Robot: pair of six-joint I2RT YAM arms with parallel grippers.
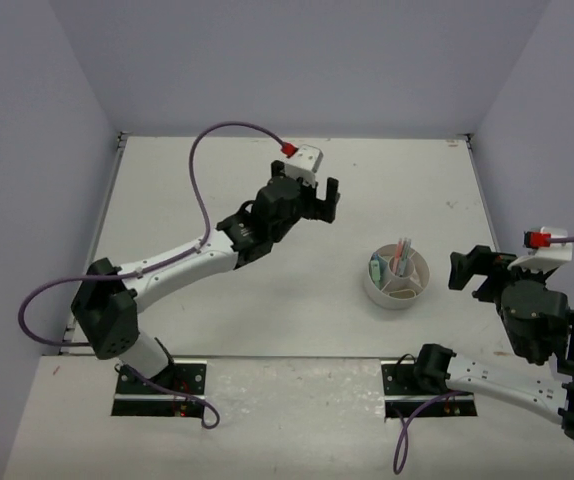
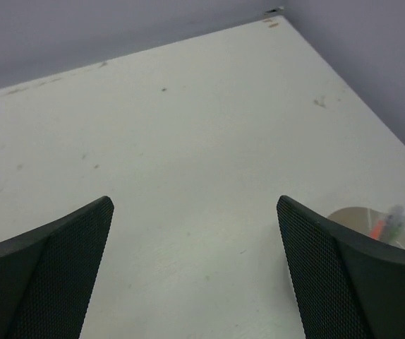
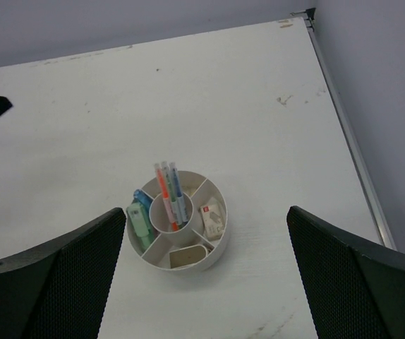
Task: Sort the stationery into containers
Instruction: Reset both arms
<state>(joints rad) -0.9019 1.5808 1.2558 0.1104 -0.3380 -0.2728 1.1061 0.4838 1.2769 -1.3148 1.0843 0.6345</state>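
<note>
Organizer: we see the round white divided organizer (image 1: 397, 298) standing upright on the table (image 1: 167, 190), toward 4 o'clock in the overhead view.
Centre tube: thin pens (image 3: 168, 191) stand in the organizer's middle tube, one orange and others pale blue, leaning toward 12 o'clock in the right wrist view.
Outer compartments: in the right wrist view a green piece (image 3: 137, 220) and a blue piece (image 3: 143, 200) share the 9 to 10 o'clock pocket. A white block (image 3: 212, 217) with a red mark lies at 3 o'clock, and a tan block (image 3: 185, 257) at 6 o'clock.
Left gripper: we find the left gripper (image 1: 325, 200) raised well apart from the organizer, at its 10 o'clock overhead, with its jaws spread wide. Its own camera catches the organizer's rim at 4 o'clock.
Right gripper: the right gripper (image 1: 472, 272) hangs near the organizer's 3 o'clock side overhead, jaws parted, not touching it.
</note>
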